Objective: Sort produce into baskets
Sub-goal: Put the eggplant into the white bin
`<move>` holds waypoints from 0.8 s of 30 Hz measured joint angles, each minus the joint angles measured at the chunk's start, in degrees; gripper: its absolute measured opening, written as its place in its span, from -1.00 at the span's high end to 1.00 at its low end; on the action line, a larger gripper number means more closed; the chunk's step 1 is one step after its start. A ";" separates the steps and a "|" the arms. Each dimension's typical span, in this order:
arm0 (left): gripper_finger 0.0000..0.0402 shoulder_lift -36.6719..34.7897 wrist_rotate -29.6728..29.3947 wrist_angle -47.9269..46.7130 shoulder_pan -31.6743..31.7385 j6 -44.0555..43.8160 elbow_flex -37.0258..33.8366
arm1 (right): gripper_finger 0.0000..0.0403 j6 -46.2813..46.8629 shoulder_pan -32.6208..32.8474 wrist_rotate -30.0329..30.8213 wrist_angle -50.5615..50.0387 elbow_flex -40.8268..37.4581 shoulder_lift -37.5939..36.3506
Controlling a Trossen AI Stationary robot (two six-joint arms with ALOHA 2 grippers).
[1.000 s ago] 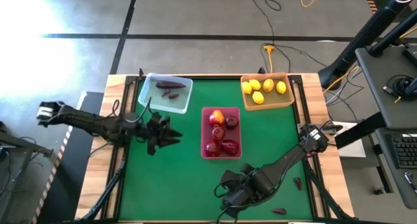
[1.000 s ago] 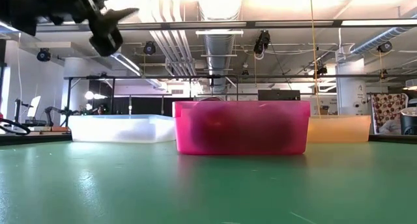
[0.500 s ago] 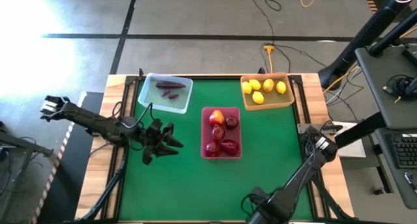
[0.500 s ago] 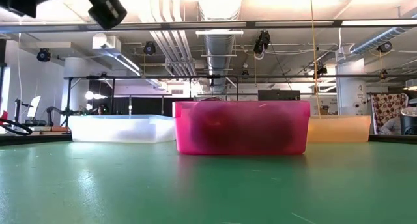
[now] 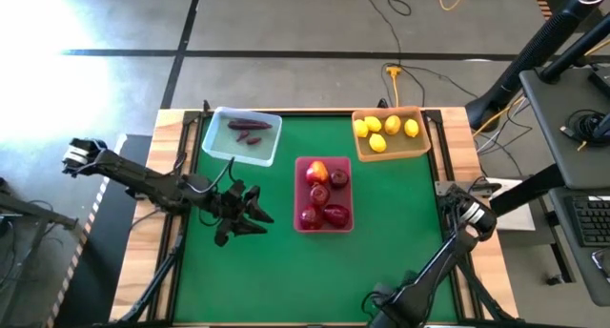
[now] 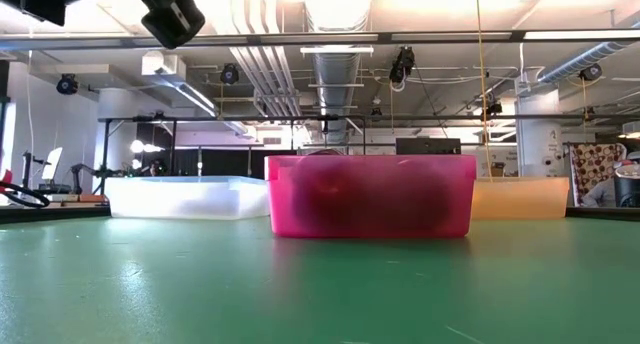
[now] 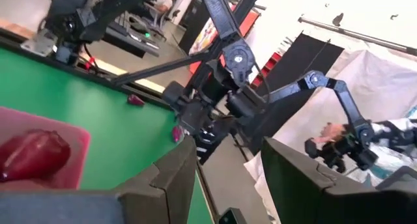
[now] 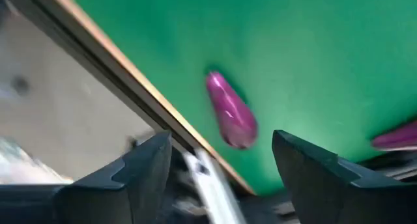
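Green table [image 5: 267, 271]: we log right gripper [image 8: 221, 162] swung to 6 o'clock edge, jaws now apart, empty, over loose maroon piece [image 8: 230, 118]; pickup next. Left gripper [image 7: 228, 175] apart, empty.

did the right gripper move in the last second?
Yes. In the high view the right gripper has moved right and down from below the pink-red tray's near end to the table's near edge, partly out of picture. Its fingers stand open over a maroon piece.
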 joint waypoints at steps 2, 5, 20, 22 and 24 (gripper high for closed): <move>0.22 0.64 0.09 0.21 -0.30 -0.53 0.01 | -0.27 -4.53 0.77 -1.54 -0.29 -1.12 0.00; 0.22 1.24 0.12 0.19 -0.78 -1.50 0.00 | -0.27 -9.00 2.07 -1.48 1.10 -1.73 -0.03; 0.33 -1.23 -1.61 3.79 -2.21 -0.09 5.24 | -0.02 -17.36 4.87 5.38 5.59 -5.74 -0.04; 0.36 -2.45 -1.63 2.43 -2.24 0.19 6.44 | 0.02 -16.62 4.95 5.39 5.73 -6.57 -0.04; 0.39 -3.89 -2.31 -2.75 -2.27 1.59 7.71 | 0.07 -15.24 4.95 5.37 6.36 -7.18 -0.04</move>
